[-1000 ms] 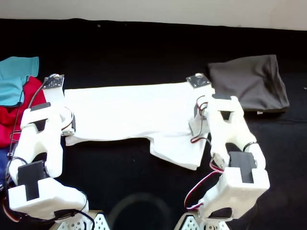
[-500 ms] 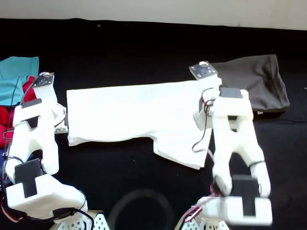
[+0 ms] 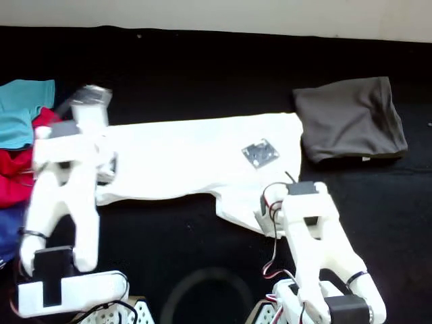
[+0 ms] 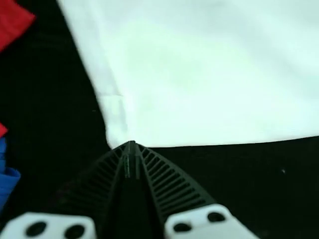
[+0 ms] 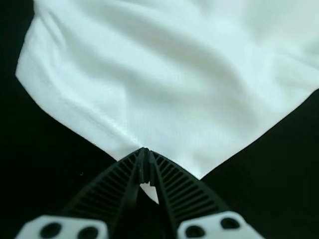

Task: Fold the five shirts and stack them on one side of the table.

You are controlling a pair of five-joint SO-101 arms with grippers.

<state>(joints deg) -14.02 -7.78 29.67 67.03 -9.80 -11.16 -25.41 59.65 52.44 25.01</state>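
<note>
White shirt (image 3: 182, 155) mid-fold, centre; grey shirt (image 3: 351, 118) done upper right, coloured shirts (image 3: 20, 158) waiting left. My left gripper (image 4: 130, 147) and right gripper (image 5: 144, 152) are closed at its hem.

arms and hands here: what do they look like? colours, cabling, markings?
Left arm and right arm: white plastic links with black servo blocks. Red, black and white cables loop loose along the right arm, and a grey square plate tops its wrist. Left hand and right hand: black ribbed fingers tapering to a point, on white bases with round holes. No markings visible.
</note>
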